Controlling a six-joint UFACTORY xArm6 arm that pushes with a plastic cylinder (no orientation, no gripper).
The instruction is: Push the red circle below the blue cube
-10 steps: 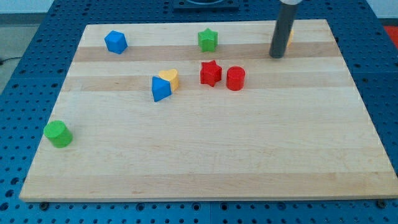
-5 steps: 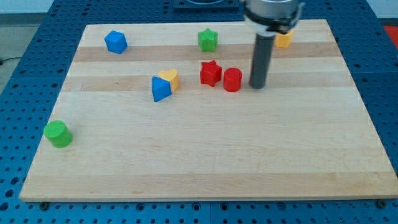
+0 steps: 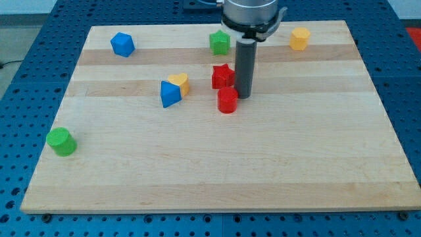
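Observation:
The red circle (image 3: 227,101) is a short red cylinder near the board's middle, just below the red star (image 3: 222,76). My tip (image 3: 243,97) touches the circle's upper right side. The blue cube (image 3: 122,44) sits at the top left of the board, far from the circle. The rod rises from the tip to the arm's dark head at the view's top.
A blue wedge-like block (image 3: 170,94) and a yellow heart (image 3: 179,83) sit together left of the red circle. A green star (image 3: 220,42) is at top centre, a yellow block (image 3: 299,39) at top right, a green cylinder (image 3: 61,141) at lower left. The wooden board (image 3: 263,171) lies on a blue pegboard.
My tip has moved from the top right down and to the left onto the red circle. The red circle has slid left and down, away from beside the red star.

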